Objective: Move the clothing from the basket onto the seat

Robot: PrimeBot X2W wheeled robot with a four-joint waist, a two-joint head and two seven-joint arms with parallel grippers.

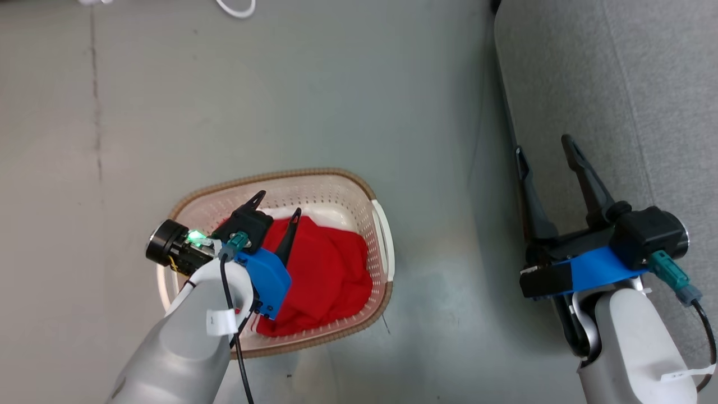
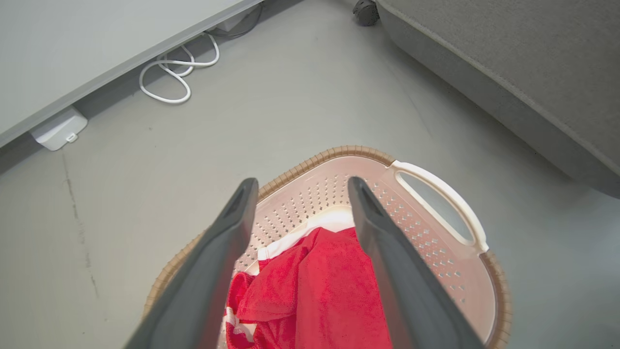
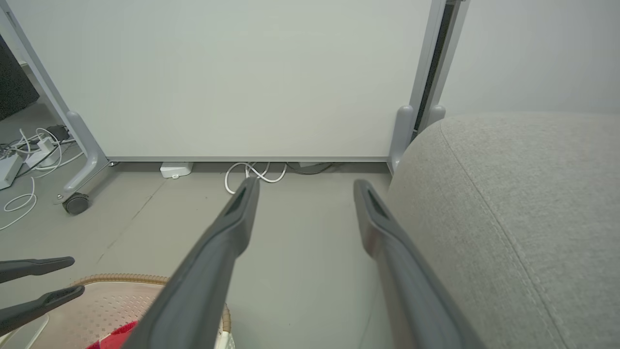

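Note:
Bright red clothing (image 1: 325, 275) with white trim lies crumpled in the cream perforated basket (image 1: 331, 188) on the floor; the left wrist view shows the clothing (image 2: 319, 291) and the basket's wall (image 2: 436, 252) from close above. My left gripper (image 1: 279, 205) hangs open over the clothing, its fingers apart and nothing between them (image 2: 300, 186). At the right lies the grey seat (image 1: 628, 84), with my right gripper (image 1: 545, 147) open over its left edge and holding nothing (image 3: 306, 186). The seat (image 3: 523, 203) rises beside the right fingers.
Grey floor (image 1: 280, 101) surrounds the basket. White cables (image 2: 177, 72) and a small white box (image 2: 60, 128) lie by a white partition (image 3: 242, 72) on castors. A strip of floor separates basket and seat.

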